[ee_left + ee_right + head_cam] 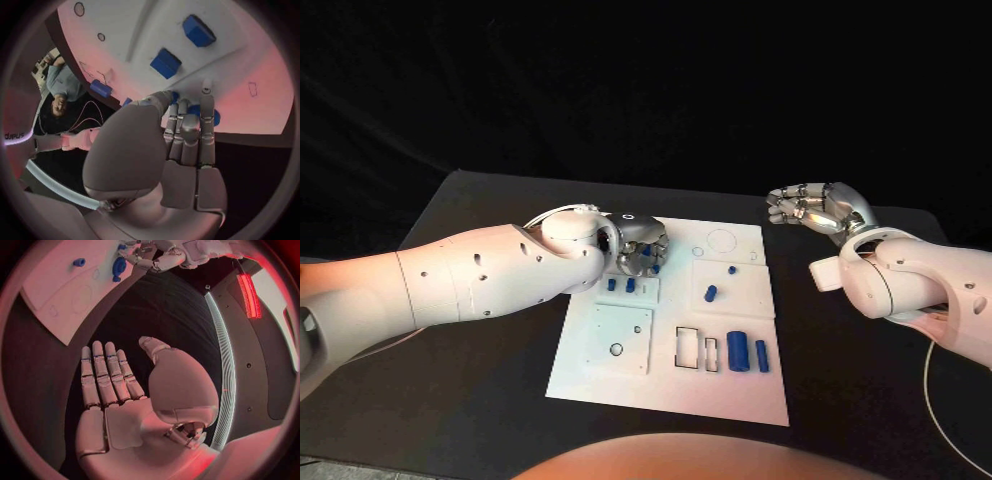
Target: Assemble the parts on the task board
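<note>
White task board [733, 385] is seen lying in the middle of the black table [473, 400], and the left hand [636, 247] is lowered over its far left corner. In the left wrist view the fingers [187, 131] are laid close together, their tips down among small blue parts [212, 116] on the board; whether one of those pieces is actually pinched cannot be told, since the fingertips cover the contact. Two blue blocks [165, 63] are seen just beyond the fingers, untouched. Near the board's right side a small blue peg [711, 293] is standing in a hole, and two blue cylinders [737, 351] are lying on their sides beside the rectangular outlines [691, 346] toward the near edge.

Off the board's far right corner the right hand [816, 208] is held above the table; in its own wrist view the palm [125, 415] is flat, the fingers straight, nothing held.

A pick-up at the far left corner is judged to be the step in hand. A firm pinch on one blue part would be called for next, then a clean lift and alignment with its matching recess.
</note>
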